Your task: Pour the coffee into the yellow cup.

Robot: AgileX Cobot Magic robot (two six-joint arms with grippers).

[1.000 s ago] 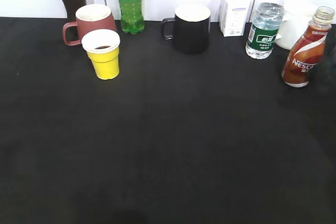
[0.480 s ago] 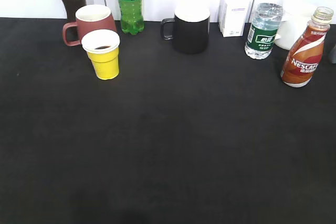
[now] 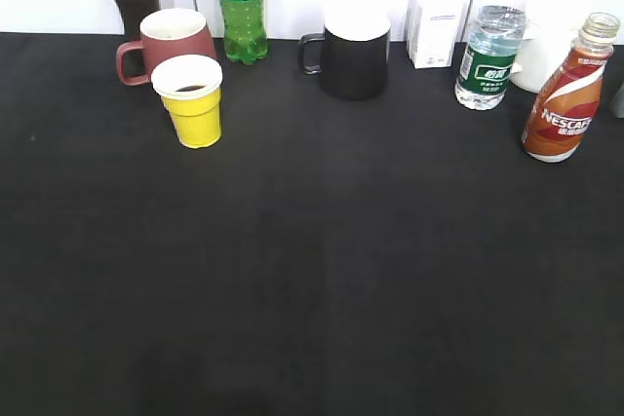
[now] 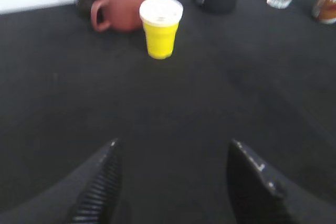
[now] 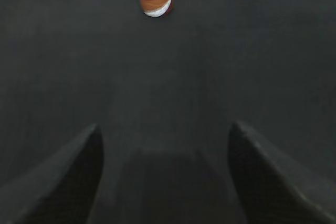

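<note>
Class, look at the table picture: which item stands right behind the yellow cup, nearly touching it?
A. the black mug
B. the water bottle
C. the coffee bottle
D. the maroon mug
D: the maroon mug sits directly behind the yellow cup; the other three stand far to its right.

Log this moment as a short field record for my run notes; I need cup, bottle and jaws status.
yellow cup: upright, dark liquid visible inside, in front of the maroon mug
coffee bottle: upright on the table's right side, uncapped, not held
left gripper: jaws open, empty, back from the cup
right gripper: jaws open, empty, back from the bottle
black mug: upright, back centre
</note>
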